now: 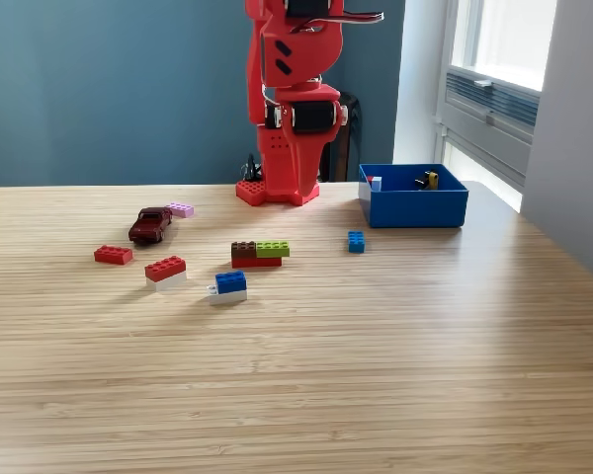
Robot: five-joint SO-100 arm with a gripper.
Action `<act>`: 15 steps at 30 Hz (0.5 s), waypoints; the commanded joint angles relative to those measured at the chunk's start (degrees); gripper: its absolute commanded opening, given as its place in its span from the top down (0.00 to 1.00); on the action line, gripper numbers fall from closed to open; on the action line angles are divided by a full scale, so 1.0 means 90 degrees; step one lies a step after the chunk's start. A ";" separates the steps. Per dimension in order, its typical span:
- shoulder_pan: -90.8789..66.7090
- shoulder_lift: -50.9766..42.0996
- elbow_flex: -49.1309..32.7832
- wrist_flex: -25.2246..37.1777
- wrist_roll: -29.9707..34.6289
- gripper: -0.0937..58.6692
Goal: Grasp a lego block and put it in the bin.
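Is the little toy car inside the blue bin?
No, the car sits on the table, far to the bin's left in the exterior view.

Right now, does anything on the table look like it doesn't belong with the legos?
Yes, one thing: a little dark red toy car sits among the lego pieces on the exterior view's left, right beside a pink brick. It is the only thing there that is not a block. Nothing looks spilled or broken, and the blue bin stands upright.

No writing, label, brand or number can be read anywhere in the exterior view. The lego bricks [260,253], the blue bin [415,208] and the red arm [292,99] show only plain colour.
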 commanded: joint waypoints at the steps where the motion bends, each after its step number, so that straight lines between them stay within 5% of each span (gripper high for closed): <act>1: 0.0049 0.0527 -0.0107 -0.0107 -0.0049 1.00; 15: 0.0049 0.0527 -0.0088 -0.0234 0.0020 1.00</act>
